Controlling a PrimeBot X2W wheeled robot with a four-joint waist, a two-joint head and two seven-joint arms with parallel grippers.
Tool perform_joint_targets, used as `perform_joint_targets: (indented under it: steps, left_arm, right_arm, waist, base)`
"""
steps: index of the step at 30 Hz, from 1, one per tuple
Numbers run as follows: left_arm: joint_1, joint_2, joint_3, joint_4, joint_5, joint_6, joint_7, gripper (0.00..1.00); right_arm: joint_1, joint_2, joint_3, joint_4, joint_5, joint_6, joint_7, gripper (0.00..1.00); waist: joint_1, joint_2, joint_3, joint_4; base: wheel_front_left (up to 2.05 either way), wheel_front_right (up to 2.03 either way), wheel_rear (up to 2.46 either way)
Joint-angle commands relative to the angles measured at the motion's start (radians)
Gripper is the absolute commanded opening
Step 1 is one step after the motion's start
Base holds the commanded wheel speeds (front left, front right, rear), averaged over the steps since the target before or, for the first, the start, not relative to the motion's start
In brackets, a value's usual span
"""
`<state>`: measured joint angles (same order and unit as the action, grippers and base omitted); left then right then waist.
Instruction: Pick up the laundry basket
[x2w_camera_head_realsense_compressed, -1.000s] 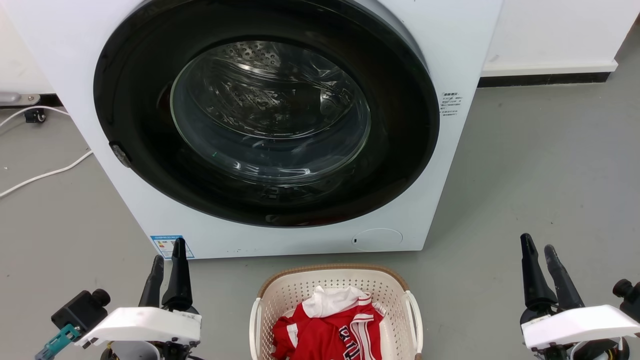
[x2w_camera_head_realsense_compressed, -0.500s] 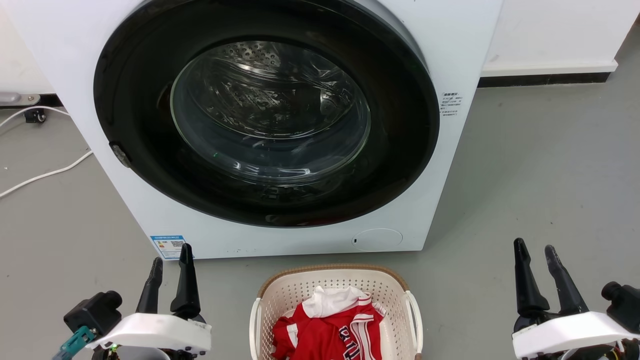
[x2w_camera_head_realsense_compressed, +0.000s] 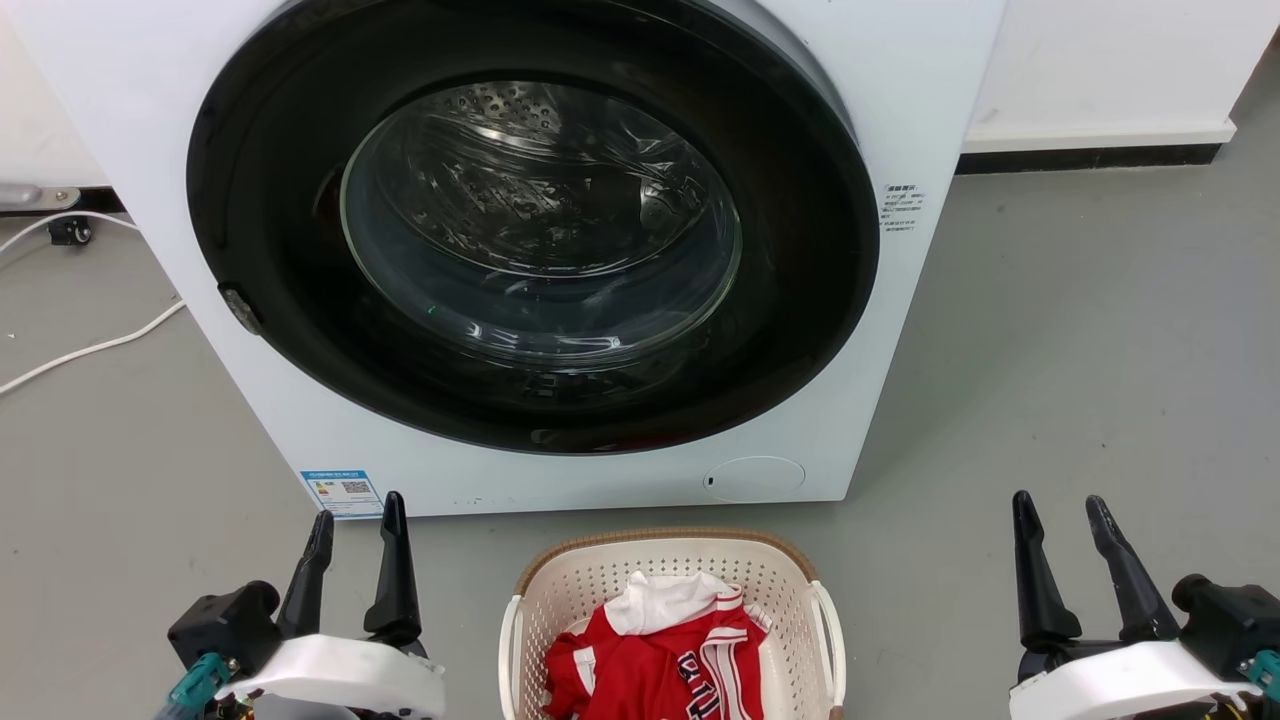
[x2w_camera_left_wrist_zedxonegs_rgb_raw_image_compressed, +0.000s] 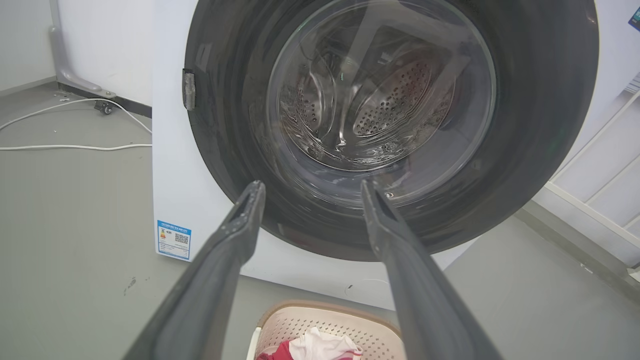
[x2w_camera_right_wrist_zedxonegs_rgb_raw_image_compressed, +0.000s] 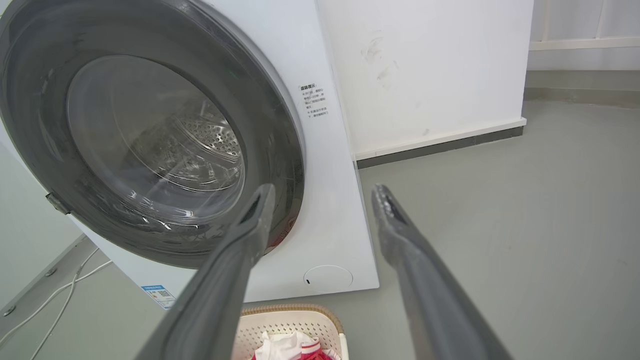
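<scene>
The laundry basket (x2w_camera_head_realsense_compressed: 600, 585), cream-white and perforated with a brown rim and white side handles, stands on the grey floor just in front of the washing machine, at the bottom centre of the head view. It holds a red and white garment (x2w_camera_head_realsense_compressed: 665, 650). Its far rim also shows low in the left wrist view as the basket (x2w_camera_left_wrist_zedxonegs_rgb_raw_image_compressed: 330, 320) and in the right wrist view as the basket (x2w_camera_right_wrist_zedxonegs_rgb_raw_image_compressed: 295, 320). My left gripper (x2w_camera_head_realsense_compressed: 358, 512) is open to the left of the basket, apart from it. My right gripper (x2w_camera_head_realsense_compressed: 1060, 510) is open well to the basket's right, holding nothing.
A white washing machine (x2w_camera_head_realsense_compressed: 900, 100) with a large dark round door (x2w_camera_head_realsense_compressed: 540, 240), shut, rises right behind the basket. White cables (x2w_camera_head_realsense_compressed: 90, 345) lie on the floor at the left. A white wall with a dark skirting (x2w_camera_head_realsense_compressed: 1090, 158) runs at the back right, with open grey floor before it.
Both grippers have turned and drifted inward toward the basket, and their fingers have stayed open. The basket and machine have not moved.
</scene>
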<state>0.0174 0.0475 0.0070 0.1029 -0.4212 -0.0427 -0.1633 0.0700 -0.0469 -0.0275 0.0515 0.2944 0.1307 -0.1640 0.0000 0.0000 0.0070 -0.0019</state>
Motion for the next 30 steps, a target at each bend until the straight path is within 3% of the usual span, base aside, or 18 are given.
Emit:
perform_joint_targets:
  steps: [1, 30]
  left_arm:
    - [0.005, 0.005, -0.003, -0.013, 0.034, 0.006, -0.012, 1.0]
    - [0.042, 0.007, -0.005, -0.04, 0.278, -0.005, -0.072, 1.0]
  right_arm:
    - [0.005, -0.004, 0.002, -0.018, -0.038, 0.0, -0.01, 1.0]
    - [0.047, -0.005, -0.001, -0.085, -0.283, 0.0, -0.071, 1.0]
  waist:
    - [0.0, 0.0, 0.0, 0.0]
    - [0.0, 0.0, -0.003, 0.004]
  base:
    - [0.0, 0.0, 0.0]
    - [0.0, 0.0, 0.0]
